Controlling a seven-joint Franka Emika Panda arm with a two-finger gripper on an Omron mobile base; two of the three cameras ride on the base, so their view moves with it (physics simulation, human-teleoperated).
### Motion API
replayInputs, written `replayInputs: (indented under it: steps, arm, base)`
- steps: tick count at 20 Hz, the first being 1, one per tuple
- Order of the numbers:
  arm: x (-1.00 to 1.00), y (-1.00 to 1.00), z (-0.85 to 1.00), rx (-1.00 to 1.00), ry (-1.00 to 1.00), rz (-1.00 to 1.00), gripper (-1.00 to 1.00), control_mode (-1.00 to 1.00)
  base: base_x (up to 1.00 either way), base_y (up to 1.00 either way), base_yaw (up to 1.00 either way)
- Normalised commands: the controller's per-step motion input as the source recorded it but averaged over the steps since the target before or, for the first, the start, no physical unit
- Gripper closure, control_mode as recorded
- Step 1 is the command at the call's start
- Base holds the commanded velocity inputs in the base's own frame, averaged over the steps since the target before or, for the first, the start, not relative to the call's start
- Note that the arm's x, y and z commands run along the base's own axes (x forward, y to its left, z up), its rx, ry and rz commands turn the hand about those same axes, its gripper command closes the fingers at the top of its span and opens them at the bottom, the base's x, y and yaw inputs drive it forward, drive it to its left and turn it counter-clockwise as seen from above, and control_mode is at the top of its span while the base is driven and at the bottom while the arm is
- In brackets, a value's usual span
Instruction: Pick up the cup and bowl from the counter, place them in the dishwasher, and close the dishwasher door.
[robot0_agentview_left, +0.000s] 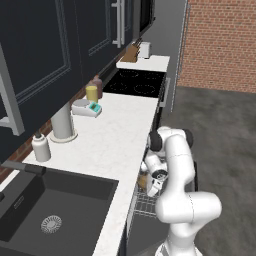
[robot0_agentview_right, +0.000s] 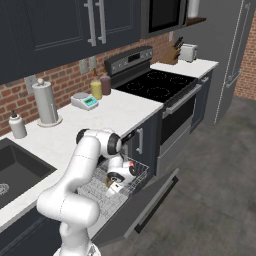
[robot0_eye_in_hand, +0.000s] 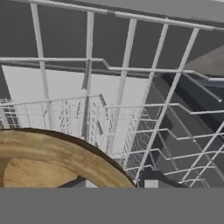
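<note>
Tan wood-like shallow bowl (robot0_eye_in_hand: 57, 159) held by tool (robot0_agentview_right: 114, 187) over white wire rack (robot0_eye_in_hand: 131, 113), apparently unreleased; white red-lined cup (robot0_agentview_right: 131, 165) racked; door (robot0_agentview_right: 142, 207) open.

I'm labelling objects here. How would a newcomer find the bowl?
Start at the open dishwasher below the counter. Over its white wire rack, the hand carries the bowl: round, shallow and wood-brown, unlike the white cup beside it.

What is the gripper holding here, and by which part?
The gripper holds the bowl by its rim, low over the dishwasher's wire rack.
</note>
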Motion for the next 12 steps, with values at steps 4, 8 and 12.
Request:
replayInputs:
  steps: [4, 8, 12]
  arm:
    - [-0.42, -0.46, 0.12, 0.09, 0.00, -0.12, -1.00, -1.00]
    - [-0.51, -0.40, 0.36, 0.09, 0.00, -0.10, -1.00, -1.00]
    - [-0.51, -0.33, 0.56, 0.08, 0.00, -0.08, -1.00, -1.00]
  base:
    - [0.00, 0.00, 0.00]
    - [0.00, 0.00, 0.00]
    - [0.00, 0.00, 0.00]
